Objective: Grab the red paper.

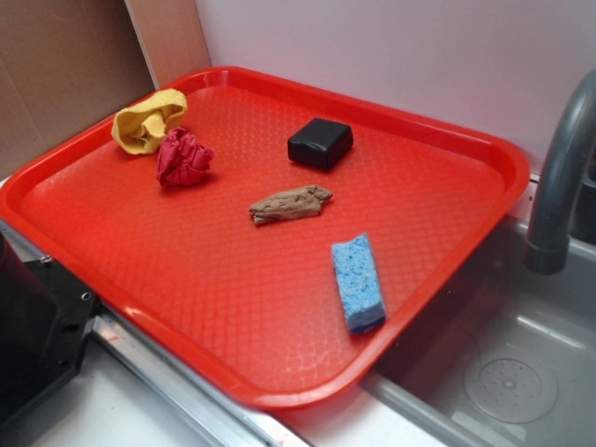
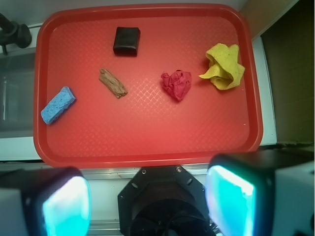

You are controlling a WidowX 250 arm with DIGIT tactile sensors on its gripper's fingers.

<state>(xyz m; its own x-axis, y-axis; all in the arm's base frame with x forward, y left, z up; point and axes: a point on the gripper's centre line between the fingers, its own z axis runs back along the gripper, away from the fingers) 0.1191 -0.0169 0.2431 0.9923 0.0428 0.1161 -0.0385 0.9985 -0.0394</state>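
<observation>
The gripper [image 2: 147, 206] hangs high above the near edge of the red tray [image 2: 147, 152], jaws spread wide and holding nothing. The red paper [image 2: 176, 84] lies on the tray ahead of it, just beside the yellow paper wad [image 2: 224, 66] and apart from the brown paper wad [image 2: 113, 82], black box [image 2: 126, 41] and blue sponge [image 2: 58, 104]. A clean grab likely means centring over the crimson wad, turning the fingers so neither lands on the yellow wad, then descending straight.
</observation>
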